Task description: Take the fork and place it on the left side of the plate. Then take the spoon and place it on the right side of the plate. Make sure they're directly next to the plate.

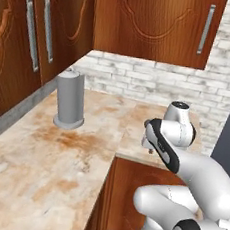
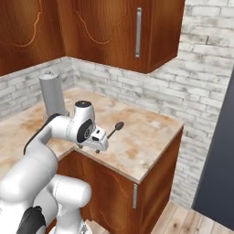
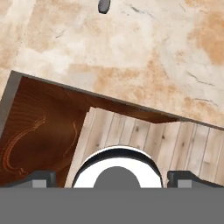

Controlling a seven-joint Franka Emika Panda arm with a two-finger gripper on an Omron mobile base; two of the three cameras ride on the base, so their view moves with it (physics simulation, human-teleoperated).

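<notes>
A white robot arm stood at the corner of a marbled tan kitchen counter (image 1: 57, 156) under dark wooden cabinets (image 2: 105, 32), with a whitewashed brick wall behind.

The spoon (image 2: 115, 129) lay flat on the counter in the right base view, just beyond the arm's wrist and well back from the counter's front edge. Its dark oval bowl sat at the far, upper-right end, and its slim handle ran back and down-left toward the hand, so its long axis lay on a diagonal. In the hand view, a small dark rounded piece at the top edge was probably one end of it; which end could not be told.

The gripper (image 2: 97, 147) hung over the counter's front edge, near the handle end of the spoon but apart from it. Its jaws stood spread wide, with the two dark fingertips (image 3: 41, 178) far apart at the bottom of the hand view and nothing between them.

A tall grey cylindrical canister (image 1: 69, 105) stood upright on the counter, off to the left, well away from the spoon.
</notes>
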